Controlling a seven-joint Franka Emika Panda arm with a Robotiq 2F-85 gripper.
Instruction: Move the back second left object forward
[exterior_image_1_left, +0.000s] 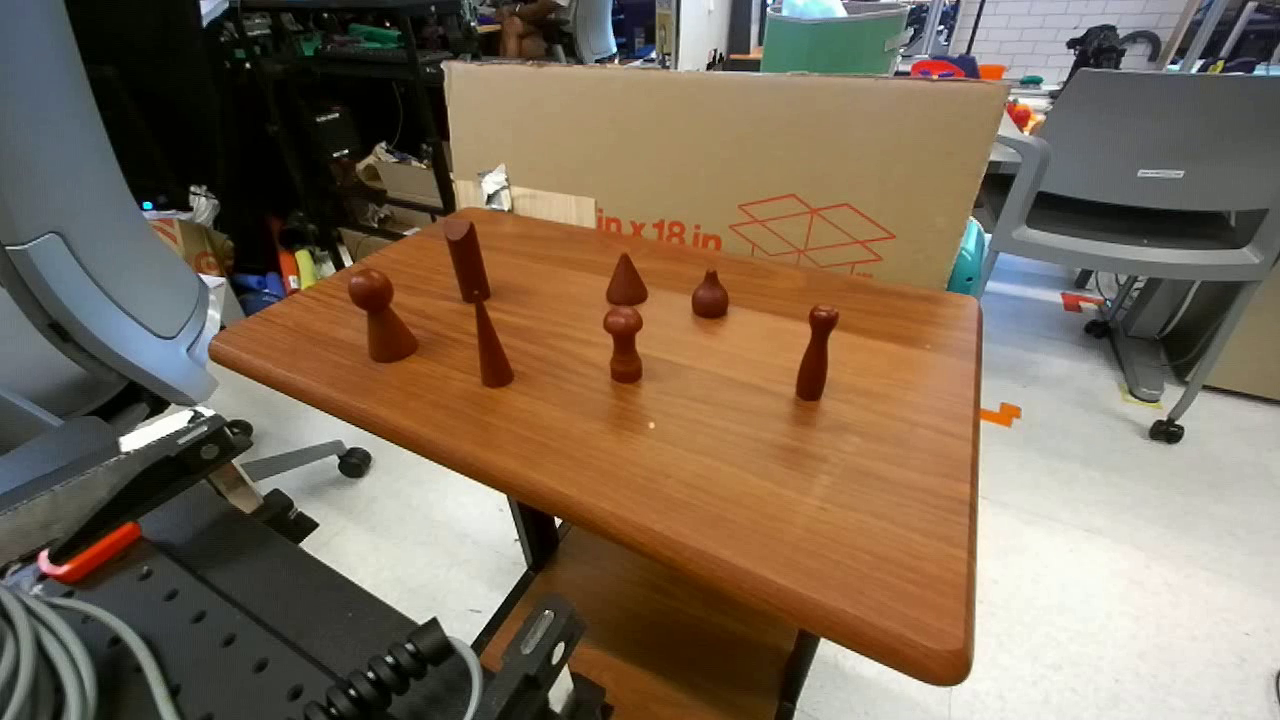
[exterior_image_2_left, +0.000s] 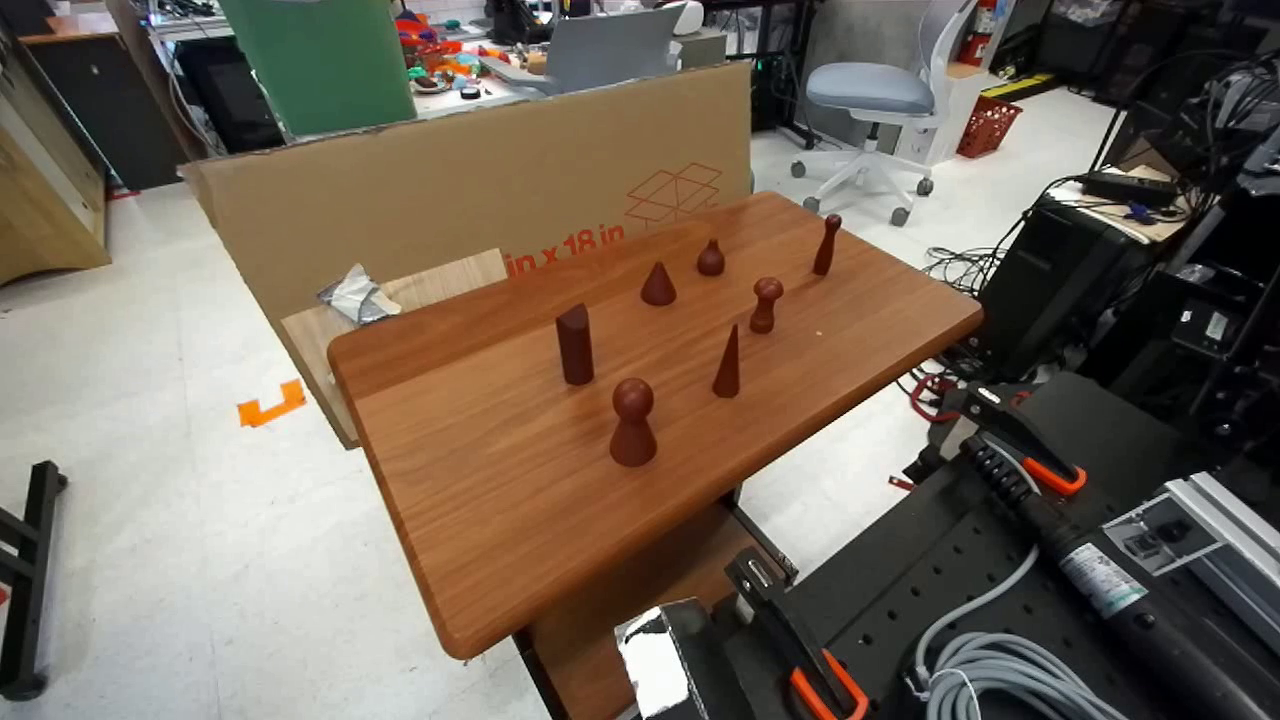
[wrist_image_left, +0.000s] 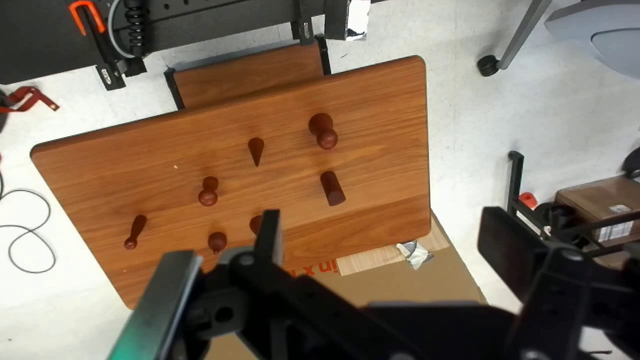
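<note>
The back second left object is a reddish-brown wooden cone with a pointed top (exterior_image_1_left: 627, 282), standing upright on the table (exterior_image_1_left: 720, 450). The cone also shows in an exterior view (exterior_image_2_left: 658, 286), between the slant-topped cylinder and the small bulb-shaped piece. In the wrist view most of the cone (wrist_image_left: 254, 224) is hidden behind a gripper finger. My gripper (wrist_image_left: 382, 235) is wide open with nothing between its fingers. It looks down from high above the table. It is out of view in both exterior views.
Other brown pieces stand around the cone: a cylinder (exterior_image_1_left: 467, 262), a bulb-shaped piece (exterior_image_1_left: 710, 298), a knob-topped piece (exterior_image_1_left: 625, 345), a slim cone (exterior_image_1_left: 493, 352), a round-headed pawn (exterior_image_1_left: 386, 325) and a pin (exterior_image_1_left: 815, 358). A cardboard sheet (exterior_image_1_left: 680, 140) stands along the back edge.
</note>
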